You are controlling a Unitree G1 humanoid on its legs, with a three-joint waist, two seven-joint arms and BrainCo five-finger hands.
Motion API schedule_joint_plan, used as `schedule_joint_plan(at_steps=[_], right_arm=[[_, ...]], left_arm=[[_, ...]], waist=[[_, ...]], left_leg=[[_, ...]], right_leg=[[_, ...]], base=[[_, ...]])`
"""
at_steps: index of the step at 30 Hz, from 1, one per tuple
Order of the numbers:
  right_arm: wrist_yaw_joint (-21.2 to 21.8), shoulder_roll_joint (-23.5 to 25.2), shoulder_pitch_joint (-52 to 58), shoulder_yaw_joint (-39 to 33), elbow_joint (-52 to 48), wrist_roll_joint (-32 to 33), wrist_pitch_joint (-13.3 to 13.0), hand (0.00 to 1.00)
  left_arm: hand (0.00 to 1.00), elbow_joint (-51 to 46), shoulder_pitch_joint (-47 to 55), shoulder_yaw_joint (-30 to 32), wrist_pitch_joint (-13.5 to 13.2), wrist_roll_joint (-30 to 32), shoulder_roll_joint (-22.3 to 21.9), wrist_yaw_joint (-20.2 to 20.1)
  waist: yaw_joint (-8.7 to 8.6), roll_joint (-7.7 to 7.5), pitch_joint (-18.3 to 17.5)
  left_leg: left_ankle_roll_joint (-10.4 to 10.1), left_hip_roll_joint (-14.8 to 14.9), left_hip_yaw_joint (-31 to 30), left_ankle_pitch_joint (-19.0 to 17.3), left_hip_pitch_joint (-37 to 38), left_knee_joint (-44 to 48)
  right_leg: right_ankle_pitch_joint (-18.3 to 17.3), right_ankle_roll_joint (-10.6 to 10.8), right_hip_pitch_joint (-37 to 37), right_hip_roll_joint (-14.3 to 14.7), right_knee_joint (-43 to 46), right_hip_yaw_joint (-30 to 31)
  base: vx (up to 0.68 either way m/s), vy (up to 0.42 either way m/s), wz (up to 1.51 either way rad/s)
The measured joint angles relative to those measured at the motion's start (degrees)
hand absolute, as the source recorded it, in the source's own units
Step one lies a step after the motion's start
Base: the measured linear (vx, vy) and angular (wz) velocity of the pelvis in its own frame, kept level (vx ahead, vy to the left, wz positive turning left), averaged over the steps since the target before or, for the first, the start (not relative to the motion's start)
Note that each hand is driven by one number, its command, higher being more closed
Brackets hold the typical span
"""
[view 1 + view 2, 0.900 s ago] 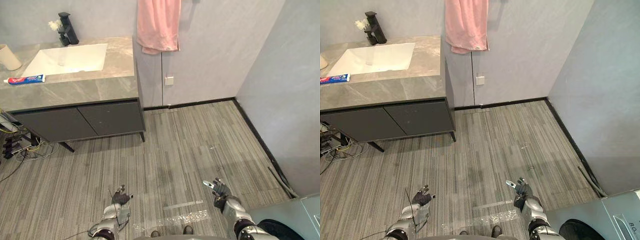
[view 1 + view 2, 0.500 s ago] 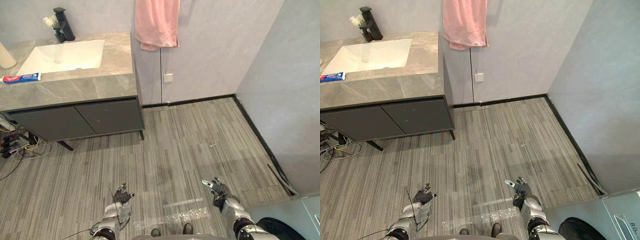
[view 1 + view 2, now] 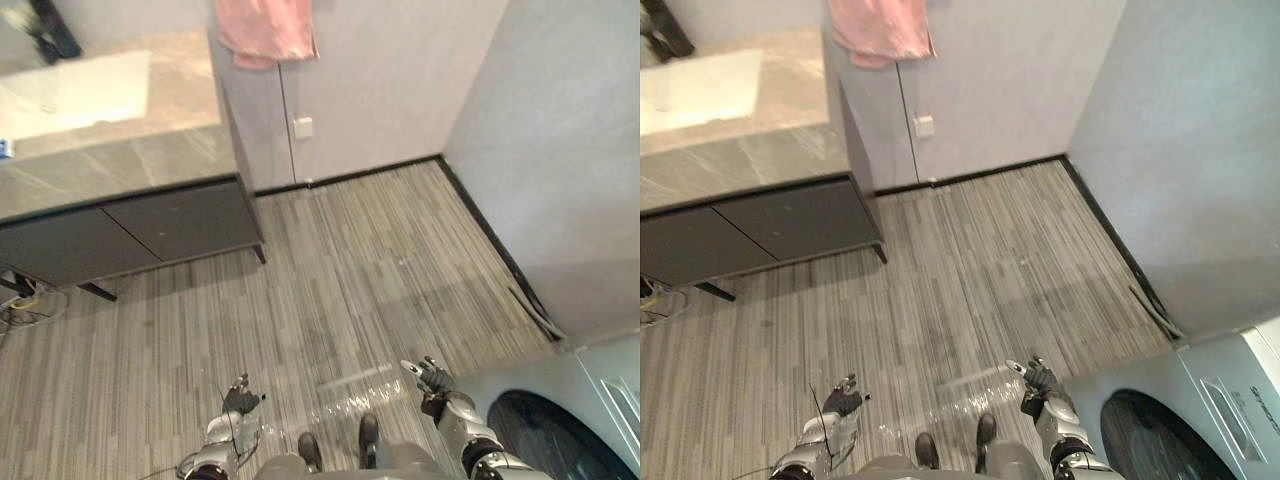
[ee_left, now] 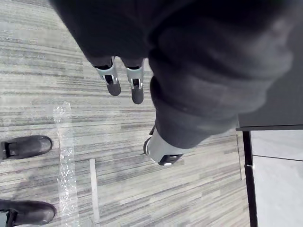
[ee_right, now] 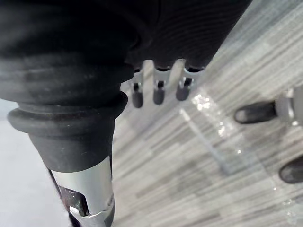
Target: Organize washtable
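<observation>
The washtable (image 3: 130, 150) stands far off at the upper left, a grey stone top with a white sink (image 3: 70, 90) over a dark cabinet (image 3: 130, 235). A black faucet (image 3: 55, 28) sits behind the sink, and the tip of a toothpaste tube (image 3: 3, 148) lies at the view's edge. My left hand (image 3: 240, 400) hangs low over the floor with its fingers (image 4: 113, 85) straight, holding nothing. My right hand (image 3: 432, 378) hangs low on the other side with its fingers (image 5: 158, 92) relaxed, also holding nothing.
A pink towel (image 3: 262, 30) hangs on the wall beside the washtable. A washing machine (image 3: 560, 420) with a round door stands close at the lower right. Loose cables (image 3: 15, 300) lie under the cabinet's left end. Striped grey floor (image 3: 350, 280) stretches between me and the washtable.
The whole picture has shifted: the camera turned right and down, so the washtable slid towards the upper left and more of the washing machine shows. Both hands stay low and open.
</observation>
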Motion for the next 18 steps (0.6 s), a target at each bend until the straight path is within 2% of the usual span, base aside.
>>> schedule_joint_plan(at_steps=[1, 2, 3, 5, 6, 7, 8, 9, 10, 11, 12, 13, 14, 15, 16, 17, 18], right_arm=[[-0.2, 0.3, 0.0, -0.1, -0.8, 0.1, 0.0, 0.0], [-0.7, 0.6, -0.3, -0.1, -1.9, 0.2, 0.0, 0.0], [-0.8, 0.6, -0.5, 0.0, -2.1, 0.2, 0.0, 0.0], [-0.7, 0.6, -1.3, 0.4, -2.1, 0.2, 0.0, 0.0], [-0.7, 0.6, -1.2, 0.5, -2.1, 0.2, 0.1, 0.0], [-0.7, 0.6, -0.8, 0.6, -2.1, 0.2, 0.1, 0.0], [-0.6, 0.5, 0.1, 1.5, -2.2, 0.1, 0.1, 0.0], [-0.6, 0.3, 0.6, 2.2, -2.2, 0.1, 0.1, 0.0], [-0.6, -0.2, 1.1, 2.8, -2.2, 0.1, 0.2, 0.0], [-0.6, -0.5, 0.7, 3.0, -2.2, 0.0, 0.2, 0.0], [-0.6, -1.2, -0.2, 4.5, -2.2, -0.2, 0.1, 0.0], [-0.6, -1.5, -0.2, 5.1, -2.2, -0.3, 0.1, 0.0], [-1.3, 0.5, -0.2, 6.1, -2.4, -0.3, -0.7, 0.0], [-0.7, 2.6, 0.1, 8.4, -2.1, -0.4, -0.8, 0.0], [-0.6, 3.6, 0.4, 9.4, -2.1, -0.5, -1.0, 0.0], [0.6, 3.1, -0.4, 10.9, -2.1, -1.1, -0.6, 0.0], [0.6, 2.0, -0.2, 11.1, -2.3, -1.6, -0.9, 0.0]], left_arm=[[0.0, -0.2, -0.7, 0.0, -0.2, -0.9, 0.0, 0.2], [0.0, -0.3, -1.5, 0.1, -0.6, -1.5, 0.0, 0.5], [0.0, -0.3, -1.7, 0.2, -0.8, -1.9, 0.0, 0.8], [0.0, -0.3, -1.8, 0.2, -1.0, -2.0, 0.1, 1.3], [0.0, -0.3, -1.8, 0.3, -1.0, -2.0, 0.3, 1.3], [0.0, -0.3, -1.9, 0.5, -1.0, -2.0, 0.8, 1.3], [0.0, -0.3, -2.0, 0.7, -1.0, -2.0, 1.2, 1.3], [0.0, -0.2, -2.1, 0.7, -1.1, -2.0, 1.3, 1.3], [0.0, -0.1, -2.2, 0.8, -1.1, -2.3, 1.2, 1.3], [0.0, 0.3, -2.1, 1.0, -1.2, -2.3, 0.3, 1.0], [0.0, 0.3, -1.8, 2.2, -1.0, -2.5, -1.1, 1.0], [0.0, 0.2, -1.5, 2.5, -1.0, -2.9, -1.7, 1.0], [0.0, 0.0, -1.0, 2.9, -1.0, -3.9, -2.5, 1.0], [0.0, -0.2, 0.2, 3.0, -1.0, -4.7, -3.5, 1.0], [0.0, -0.2, 0.7, 3.1, -1.0, -4.8, -4.0, 1.0], [0.0, -0.5, 1.6, 3.0, -1.0, -5.0, -6.5, 0.8], [0.0, -0.9, 1.8, 3.0, -0.9, -5.8, -8.2, 0.3]], waist=[[0.17, -0.06, 0.9], [0.97, 0.32, 2.0], [1.35, 0.6, 2.3], [1.2, 1.84, 3.0], [1.07, 1.64, 3.0], [0.87, 0.98, 3.3], [0.85, -0.8, 3.2], [0.79, -1.47, 2.9], [0.36, -0.89, 2.5], [0.24, 0.26, 2.1], [0.22, 0.25, 2.0], [0.26, 0.24, 2.0], [0.18, 0.42, 2.0], [0.92, 1.07, 1.8], [1.32, 1.3, 1.7], [2.18, 2.38, 1.5], [1.95, 4.16, 1.6]], left_leg=[[-0.7, 0.7, 0.1, -0.5, 0.0, 0.5], [-2.0, 2.3, 0.3, -2.0, -0.2, 1.7], [-2.5, 3.4, 0.4, -2.4, -0.4, 2.1], [-5.0, 8.4, 0.5, -3.8, 0.2, 3.3], [-5.8, 9.3, 0.4, -3.9, 0.6, 3.3], [-8.0, 10.3, -0.1, -4.2, 1.7, 3.2], [-9.9, 10.8, -1.0, -4.8, 3.2, 2.8], [-10.8, 11.6, -1.5, -5.1, 3.7, 2.8], [-11.9, 14.4, -2.2, -5.0, 4.1, 2.8], [-13.6, 17.8, -3.1, -2.8, 2.6, 6.0], [-11.3, 20.4, -4.2, 1.4, -1.4, 13.5], [-8.6, 21.0, -4.1, 3.7, -2.4, 16.2], [-4.4, 22.2, -3.7, 7.5, -3.7, 21.1], [-2.3, 24.2, -4.2, 8.4, -6.3, 32.3], [-2.8, 24.1, -5.7, 6.5, -7.7, 38.5], [-5.2, 21.3, -7.3, 2.8, -11.1, 48.1], [-5.3, 20.1, -7.0, 0.4, -13.5, 53.5]], right_leg=[[-1.7, -1.0, -1.6, -2.0, 3.6, -4.3], [-2.4, -0.5, -3.0, -4.3, 5.3, -8.0], [-2.4, -0.4, -3.8, -5.3, 5.6, -9.4], [-1.6, 0.7, -6.9, -8.5, 4.4, -11.5], [-1.1, 1.3, -7.5, -9.1, 3.6, -11.5], [0.2, 2.8, -7.9, -11.0, 1.2, -11.5], [1.1, 4.4, -7.6, -12.6, -1.2, -11.0], [3.1, 4.4, -7.6, -12.8, -1.1, -10.8], [6.4, 2.9, -7.5, -11.2, 1.4, -11.2], [3.7, -0.1, -8.4, -9.0, 5.3, -12.7], [2.0, -2.1, -8.4, -7.8, 7.5, -13.9], [1.6, -2.8, -7.6, -7.4, 7.2, -13.9], [1.1, -3.6, -4.9, -6.1, 5.3, -14.0], [0.7, -4.3, -0.2, -3.6, 1.3, -13.4], [0.6, -4.4, 1.7, -2.3, -0.8, -11.8], [1.3, -4.6, 4.6, -1.7, -4.7, -9.6], [1.3, -4.6, 8.3, -1.0, -7.6, -9.2]], base=[[0.0, -0.094, -0.16], [0.0, -0.1, -0.26], [0.03, -0.126, -0.33], [0.12, -0.197, -0.23], [0.24, -0.263, -0.03], [0.39, -0.423, 0.14], [0.42, -0.483, 0.26], [0.4, -0.47, 0.37], [0.36, -0.379, 0.41], [0.58, -0.553, 0.3], [0.59, -0.544, 0.14], [0.63, -0.577, -0.02], [0.44, -0.387, -0.21], [0.51, -0.452, -0.41], [0.43, -0.306, -0.95], [0.49, -0.211, -0.96], [0.39, -0.035, -0.8]])
